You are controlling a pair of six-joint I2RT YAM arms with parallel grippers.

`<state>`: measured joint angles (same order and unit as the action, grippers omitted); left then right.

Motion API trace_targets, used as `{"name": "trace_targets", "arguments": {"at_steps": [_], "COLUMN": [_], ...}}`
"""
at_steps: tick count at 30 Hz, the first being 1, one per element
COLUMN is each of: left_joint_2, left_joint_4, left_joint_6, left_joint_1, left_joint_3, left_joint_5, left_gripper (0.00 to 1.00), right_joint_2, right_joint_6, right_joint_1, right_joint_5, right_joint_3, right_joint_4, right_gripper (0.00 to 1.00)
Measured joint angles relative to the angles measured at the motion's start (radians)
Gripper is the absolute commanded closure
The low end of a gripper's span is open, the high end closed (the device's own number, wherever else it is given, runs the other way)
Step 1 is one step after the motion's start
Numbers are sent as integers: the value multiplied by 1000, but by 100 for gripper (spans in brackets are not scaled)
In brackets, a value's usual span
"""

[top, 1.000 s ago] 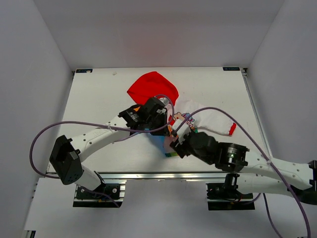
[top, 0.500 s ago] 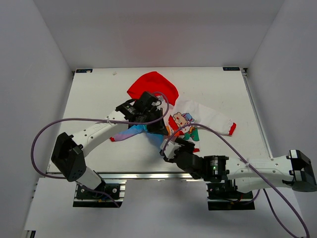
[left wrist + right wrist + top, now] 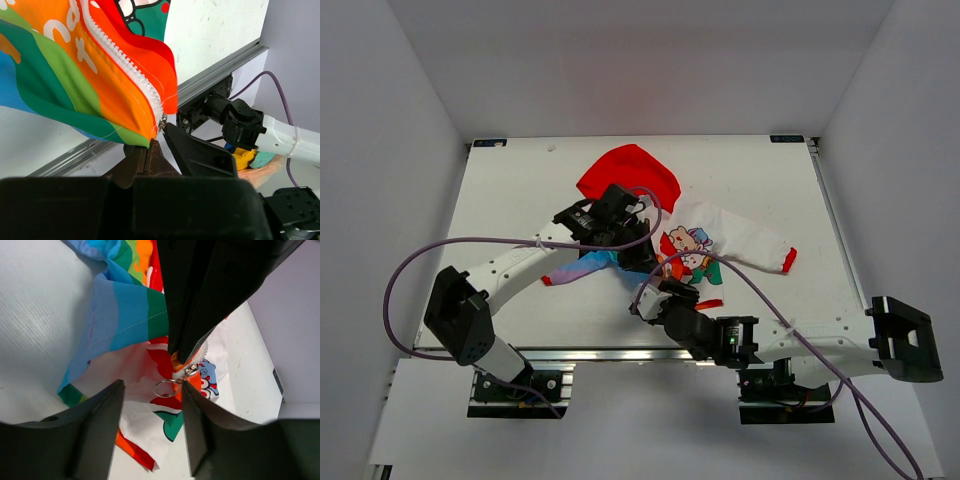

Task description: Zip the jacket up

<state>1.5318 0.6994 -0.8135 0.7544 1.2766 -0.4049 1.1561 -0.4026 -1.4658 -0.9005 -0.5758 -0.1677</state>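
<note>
Left gripper clamped on jacket hem at zipper foot, right gripper — jaws apart — flanking the pull ring.

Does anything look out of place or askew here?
Nothing damaged. The jacket lies bunched and twisted, not flat: the left tool pinches its rainbow hem off the table, while the open right tool brackets the zipper pull.

I'm working in a lab-style robot cell: a white bench, plain white walls boxing it in, aluminium framing along its near edge.
</note>
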Motion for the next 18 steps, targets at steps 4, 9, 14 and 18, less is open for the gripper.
{"name": "trace_targets", "arguments": {"at_steps": [4,9,14,18], "left_joint_2": [0,0,0,0], "left_joint_4": [-2,-4,-6,-6], "left_joint_6": [-4,-11,-14,-14], "left_joint_1": [-3,-5,-6,-5], "left_joint_3": [0,-1,-8,-9], "left_joint_5": [-5,-11,-12,-12], "left_gripper": [100,100,100,100], "right_joint_2": [22,21,-3,-48], "right_joint_6": [-8,-5,5,32], "right_joint_1": [32,52,52,52], "right_joint_5": [-4,-4,3,46], "right_joint_3": [4,4,5,4], "right_joint_4": [-36,-56,-60,-31], "right_gripper": [65,76,78,82]}}
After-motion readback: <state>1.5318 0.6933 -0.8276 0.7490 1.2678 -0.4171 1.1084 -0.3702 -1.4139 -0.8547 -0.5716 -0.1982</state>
